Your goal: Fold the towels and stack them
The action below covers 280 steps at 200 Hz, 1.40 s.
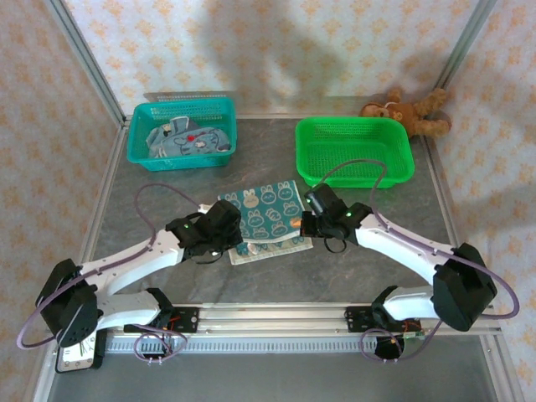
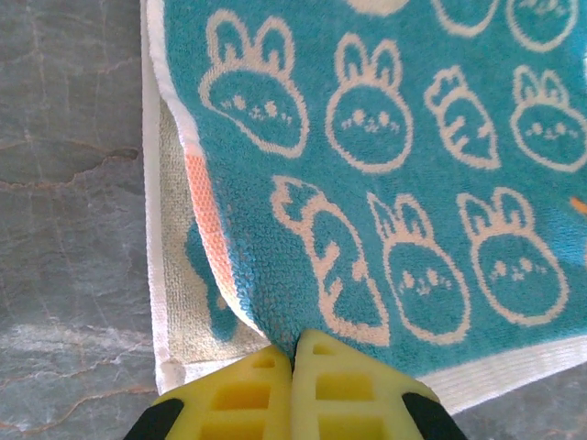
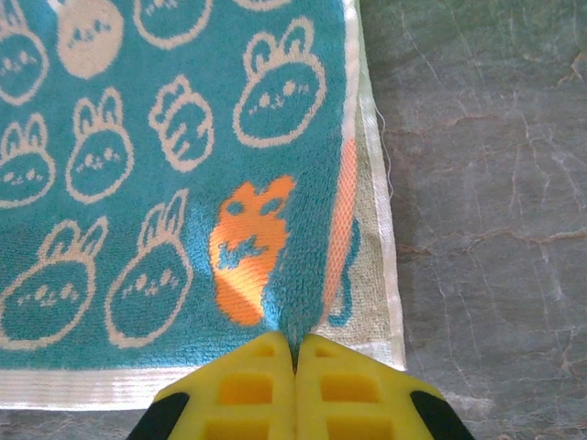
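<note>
- Bunny towel (image 1: 266, 213) lies on the grey table (image 1: 276, 285) with its top layer's near edge held up by both grippers, mid-table, between the two arms and nearer than both baskets.
- Outline is close to square from above, so no clear long axis can be told. The sheet is skewed slightly, its right side sitting a little farther away than its left.
- The printed bunnies stand with ears pointing away from the arm bases.
- Look: teal terry, cream bunny faces and carrots, one orange bunny near the right near corner, white hem along the edges.
- It lies in two layers. The paler underside, beige with orange and teal patches, shows at both near corners where the top layer is drawn up.
- Left gripper (image 2: 295, 353): yellow fingers pressed together, top layer at the near left corner nipped in at the tips. From above it sits at that corner (image 1: 237, 244).
- Right gripper (image 3: 295, 348): fingers likewise closed tight, top layer at the near right corner pinched between them. From above it is at the towel's right edge (image 1: 303, 224).
- Teal basket (image 1: 180, 134), far left, holds crumpled basket towels (image 1: 186, 138), one with a red spot.
- Green basket (image 1: 354, 151) sits far right, with the teddy bear (image 1: 410, 113) behind it.
</note>
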{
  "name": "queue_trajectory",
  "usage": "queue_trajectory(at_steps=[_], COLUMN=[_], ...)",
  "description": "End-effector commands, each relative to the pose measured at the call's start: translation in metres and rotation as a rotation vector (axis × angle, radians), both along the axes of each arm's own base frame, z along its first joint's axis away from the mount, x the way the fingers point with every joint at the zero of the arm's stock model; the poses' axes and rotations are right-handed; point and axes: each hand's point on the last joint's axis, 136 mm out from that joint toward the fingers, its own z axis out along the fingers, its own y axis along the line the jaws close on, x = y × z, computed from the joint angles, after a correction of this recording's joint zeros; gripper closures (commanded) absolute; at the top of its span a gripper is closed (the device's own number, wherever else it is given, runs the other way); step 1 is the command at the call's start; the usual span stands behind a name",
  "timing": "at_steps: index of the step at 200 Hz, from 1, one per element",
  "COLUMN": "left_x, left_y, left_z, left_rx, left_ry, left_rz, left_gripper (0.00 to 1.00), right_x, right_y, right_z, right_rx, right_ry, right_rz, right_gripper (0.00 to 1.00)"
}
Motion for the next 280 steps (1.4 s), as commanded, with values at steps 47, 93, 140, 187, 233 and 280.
queue_trajectory(at_steps=[47, 93, 140, 187, 233, 280], left_x=[-0.014, -0.017, -0.009, 0.005, 0.006, -0.011], left_y=[-0.003, 0.001, 0.01, -0.007, -0.017, 0.003], left_z=[-0.037, -0.029, -0.016, -0.016, -0.05, -0.08], left_rx=[0.03, 0.039, 0.122, 0.098, 0.124, 0.233], left_ry=[0.067, 0.061, 0.039, 0.039, 0.119, 0.211], left_rz=[-0.005, -0.008, -0.03, -0.07, -0.104, -0.13], left_gripper=[0.98, 0.51, 0.52, 0.65, 0.83, 0.9], right_x=[-0.014, -0.018, -0.006, 0.001, 0.008, -0.007], right_y=[-0.003, -0.005, -0.006, -0.001, 0.014, 0.012], right_z=[-0.04, -0.037, -0.018, -0.019, -0.04, -0.073], right_rx=[-0.03, -0.041, -0.081, -0.105, -0.09, -0.098], right_ry=[0.07, 0.066, 0.014, 0.005, 0.037, 0.114], right_rz=[-0.007, -0.004, 0.008, 0.029, 0.053, 0.049], right_gripper=[0.94, 0.61, 0.59, 0.61, 0.83, 0.9])
